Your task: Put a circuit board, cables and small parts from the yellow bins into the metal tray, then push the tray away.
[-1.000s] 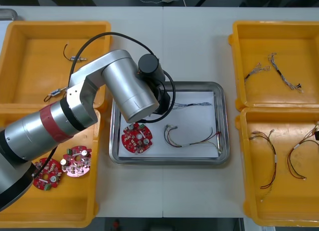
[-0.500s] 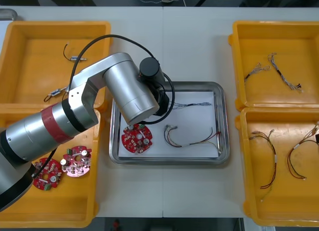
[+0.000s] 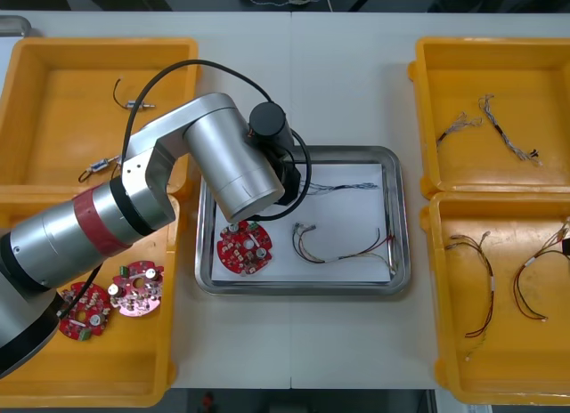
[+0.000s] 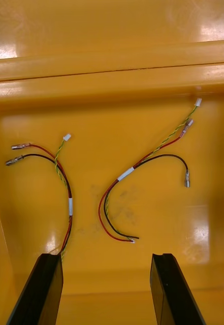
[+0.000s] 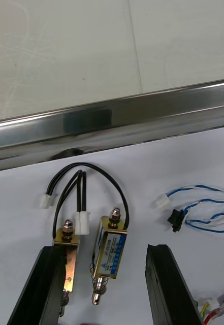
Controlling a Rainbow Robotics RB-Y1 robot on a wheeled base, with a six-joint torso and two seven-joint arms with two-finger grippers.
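Now left jaws stand parted over small metal parts (image 5: 110, 249) in the metal tray (image 5: 112, 119). Right jaws, likewise parted, hang above cables (image 4: 125, 174).

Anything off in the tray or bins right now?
Nothing stands out. Circuit board, cables and two small metal parts lie inside the metal tray, none over its rim. Left pincer open above the parts; right pincer open over a yellow bin.
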